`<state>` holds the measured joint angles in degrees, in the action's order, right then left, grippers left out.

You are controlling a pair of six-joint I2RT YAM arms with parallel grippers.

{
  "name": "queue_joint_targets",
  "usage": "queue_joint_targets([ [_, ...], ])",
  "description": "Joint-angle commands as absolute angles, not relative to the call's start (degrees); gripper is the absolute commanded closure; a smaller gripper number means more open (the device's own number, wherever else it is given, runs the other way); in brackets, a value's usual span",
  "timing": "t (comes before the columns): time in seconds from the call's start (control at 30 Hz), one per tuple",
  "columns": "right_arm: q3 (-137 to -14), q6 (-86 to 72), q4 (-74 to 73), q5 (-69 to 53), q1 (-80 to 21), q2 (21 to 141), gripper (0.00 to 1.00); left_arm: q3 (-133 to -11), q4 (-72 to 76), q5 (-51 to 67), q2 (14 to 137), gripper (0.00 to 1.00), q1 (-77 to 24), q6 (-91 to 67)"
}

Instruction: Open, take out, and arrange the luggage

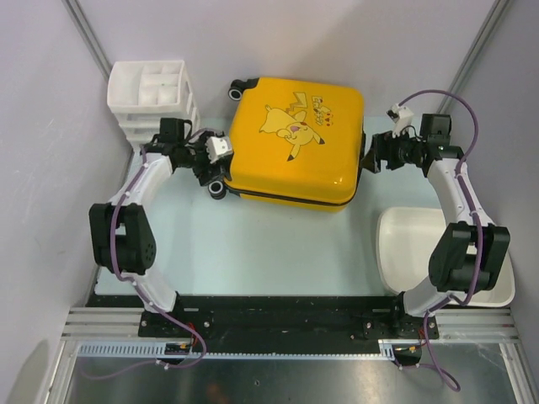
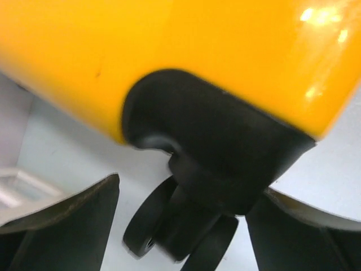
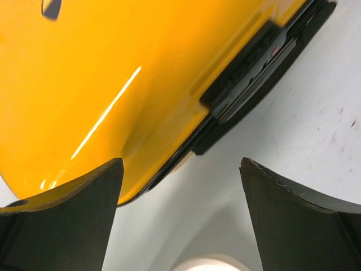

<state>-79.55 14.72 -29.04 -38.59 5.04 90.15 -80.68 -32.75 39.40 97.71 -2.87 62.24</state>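
The luggage [image 1: 292, 140], a yellow hard-shell suitcase with a Pikachu print, lies flat and closed in the middle of the table. My left gripper [image 1: 216, 170] is at its left side by the near black wheel [image 1: 219, 189]. In the left wrist view the jaws stand open on either side of that wheel [image 2: 186, 223] under the yellow shell [image 2: 169, 51]. My right gripper [image 1: 370, 156] is at the suitcase's right side, open. In the right wrist view the shell [image 3: 113, 79] and a black handle [image 3: 254, 62] lie ahead, with nothing between the fingers [image 3: 73, 220].
A white plastic drawer unit [image 1: 156, 97] stands at the back left, just behind my left arm. A white tub [image 1: 421, 252] sits at the near right beside my right arm. Grey walls close in on both sides and at the back.
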Motion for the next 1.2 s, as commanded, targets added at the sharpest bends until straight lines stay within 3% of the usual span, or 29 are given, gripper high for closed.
queue_joint_targets([
  [0.0,-77.97,20.55,-34.62,-40.34,5.36,85.61,0.10,-79.92,-33.66,41.31,97.57,0.15,-7.11,70.30],
  [0.13,-75.33,22.50,-38.57,-41.22,5.97,81.22,0.11,-70.77,-35.50,44.29,91.07,0.49,-8.35,75.40],
  [0.2,-72.09,22.76,-39.28,-42.18,6.06,77.63,0.11,-65.95,-36.82,45.44,87.29,0.58,-8.44,77.86],
  [0.33,-65.59,23.38,-39.55,-43.07,5.10,69.71,0.12,-61.97,-40.42,47.11,82.36,0.85,-8.44,79.01],
  [0.43,-60.93,23.12,-39.64,-42.89,3.43,64.10,0.12,-61.87,-41.57,48.51,79.55,0.97,-8.26,78.14],
  [0.57,-54.96,23.55,-38.15,-43.33,0.27,56.62,0.15,-66.26,-41.49,52.28,79.19,1.00,-7.12,72.88],
  [0.87,-42.02,21.09,-23.48,-32.35,-15.63,43.69,0.30,-79.71,-41.57,61.26,79.72,1.00,-5.36,57.48],
  [1.03,-34.65,22.31,-5.87,-20.51,-24.33,45.34,0.42,-82.53,-41.48,61.52,79.89,1.00,-4.84,55.81],
  [1.17,-31.20,27.50,15.07,-10.21,-33.12,54.20,0.41,-84.72,-41.48,61.44,81.47,1.00,-3.96,55.46],
])
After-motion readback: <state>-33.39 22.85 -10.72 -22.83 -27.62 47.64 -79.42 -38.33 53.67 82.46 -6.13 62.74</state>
